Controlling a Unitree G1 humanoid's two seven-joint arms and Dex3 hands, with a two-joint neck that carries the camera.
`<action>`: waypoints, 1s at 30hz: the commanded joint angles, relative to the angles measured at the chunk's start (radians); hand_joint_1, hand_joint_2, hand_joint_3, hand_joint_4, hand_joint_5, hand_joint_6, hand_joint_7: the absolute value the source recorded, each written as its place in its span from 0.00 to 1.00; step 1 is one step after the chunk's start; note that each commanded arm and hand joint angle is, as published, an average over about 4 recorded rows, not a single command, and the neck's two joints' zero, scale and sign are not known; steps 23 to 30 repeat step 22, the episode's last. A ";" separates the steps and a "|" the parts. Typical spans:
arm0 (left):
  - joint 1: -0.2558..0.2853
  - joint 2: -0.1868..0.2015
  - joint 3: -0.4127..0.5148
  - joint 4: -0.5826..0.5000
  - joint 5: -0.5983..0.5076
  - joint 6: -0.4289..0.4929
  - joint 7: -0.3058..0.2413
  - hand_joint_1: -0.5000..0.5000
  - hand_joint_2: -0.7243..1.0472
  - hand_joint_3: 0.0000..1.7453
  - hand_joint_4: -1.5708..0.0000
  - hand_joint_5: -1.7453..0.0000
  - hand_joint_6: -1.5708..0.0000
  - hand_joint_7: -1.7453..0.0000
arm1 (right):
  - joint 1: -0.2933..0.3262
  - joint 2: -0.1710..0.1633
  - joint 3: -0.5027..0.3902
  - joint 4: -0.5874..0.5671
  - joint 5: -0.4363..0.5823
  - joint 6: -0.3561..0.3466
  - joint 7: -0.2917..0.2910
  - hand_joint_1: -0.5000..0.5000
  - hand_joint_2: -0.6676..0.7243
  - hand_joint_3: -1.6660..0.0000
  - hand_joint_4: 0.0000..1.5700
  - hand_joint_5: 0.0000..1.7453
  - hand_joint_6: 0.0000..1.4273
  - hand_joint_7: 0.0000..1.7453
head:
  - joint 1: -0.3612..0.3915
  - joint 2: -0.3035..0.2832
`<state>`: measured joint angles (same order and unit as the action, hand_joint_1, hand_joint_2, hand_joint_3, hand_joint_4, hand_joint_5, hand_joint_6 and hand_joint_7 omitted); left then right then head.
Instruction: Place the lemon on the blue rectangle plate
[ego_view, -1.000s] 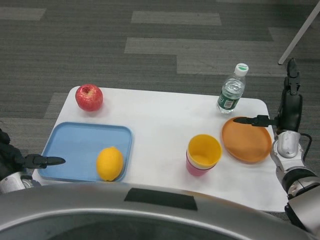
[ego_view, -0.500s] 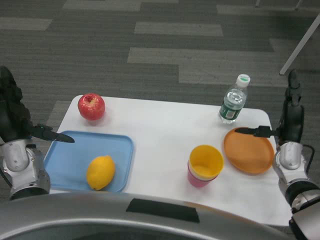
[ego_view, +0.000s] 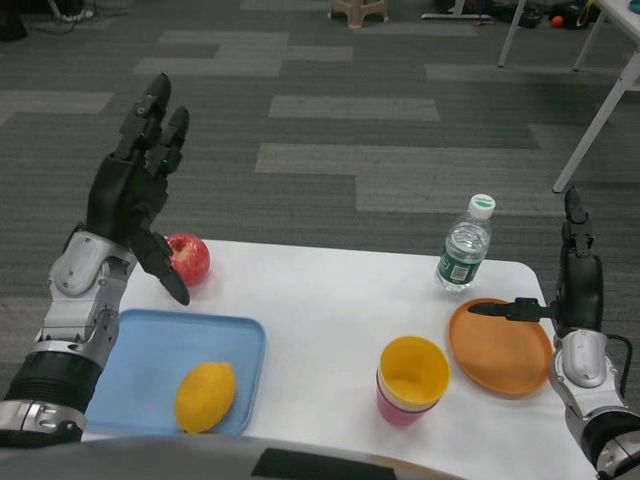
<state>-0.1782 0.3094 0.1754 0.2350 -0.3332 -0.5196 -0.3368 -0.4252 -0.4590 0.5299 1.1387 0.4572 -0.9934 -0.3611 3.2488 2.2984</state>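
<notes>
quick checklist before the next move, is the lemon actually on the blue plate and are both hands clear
1. Lemon resting on the blue rectangle plate: ok, near its front right corner.
2. Left hand free of the lemon: ok, raised above the table, fingers apart, holding nothing.
3. Right hand holding nothing: ok, upright beside the orange plate.
4. Apple off the blue plate: ok, just behind it on the table.
5. Lemon settled, not rolling: cannot tell from one picture.
</notes>
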 joint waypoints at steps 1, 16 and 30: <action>-0.029 0.030 -0.057 0.004 -0.026 0.006 -0.010 0.44 0.00 0.05 1.00 1.00 1.00 1.00 | -0.009 -0.001 0.004 -0.005 0.005 -0.001 -0.001 0.12 0.50 0.95 0.00 0.00 0.00 0.00 | -0.032 0.026; -0.095 -0.071 -0.190 0.182 -0.006 -0.017 -0.038 0.44 0.00 0.05 1.00 1.00 1.00 1.00 | -0.024 -0.028 0.051 -0.043 0.006 0.002 -0.002 0.12 0.50 0.95 0.00 0.00 0.00 0.00 | -0.117 0.071; -0.094 -0.157 -0.124 0.216 0.030 -0.041 -0.038 0.44 0.00 0.05 1.00 1.00 1.00 1.00 | -0.024 -0.041 0.056 -0.069 0.011 0.001 -0.003 0.12 0.50 0.95 0.00 0.00 0.00 0.00 | -0.112 0.087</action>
